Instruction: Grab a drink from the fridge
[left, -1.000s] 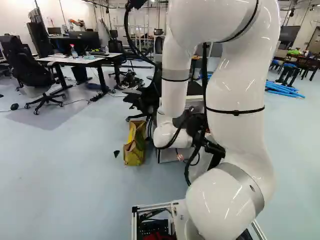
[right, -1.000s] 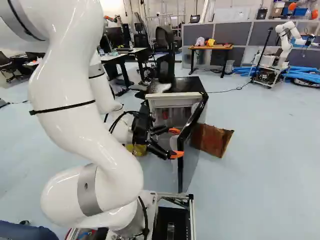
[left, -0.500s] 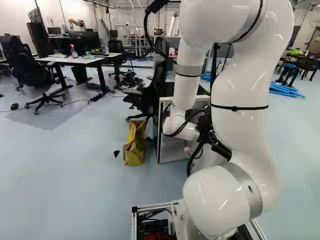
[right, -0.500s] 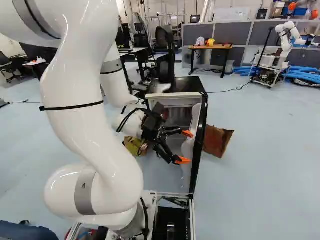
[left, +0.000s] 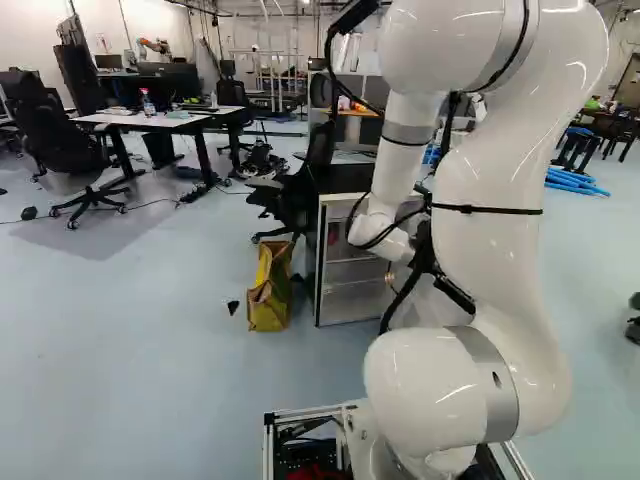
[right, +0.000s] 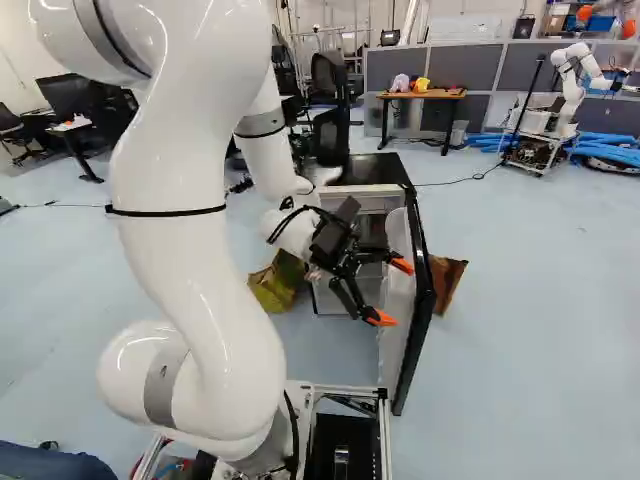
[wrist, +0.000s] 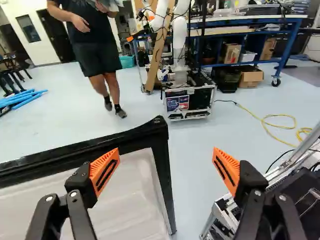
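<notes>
Tool (wrist: 166, 155) empty, fingers wide apart, by the inner side of the open door (right: 425, 300), centre-right of the right base view; likely set there to nudge it wider, clearing the way in. Fridge (right: 372, 172) near centre: black top, pale frame, door white-lined, black-rimmed. Drink not discernible; whereabouts unclear.

Yellow bag (left: 268, 300) stood near office chair (left: 288, 200), white desk (left: 152, 121) farther back; blue tubes (right: 606, 149) lay beside another robot (right: 572, 92).
</notes>
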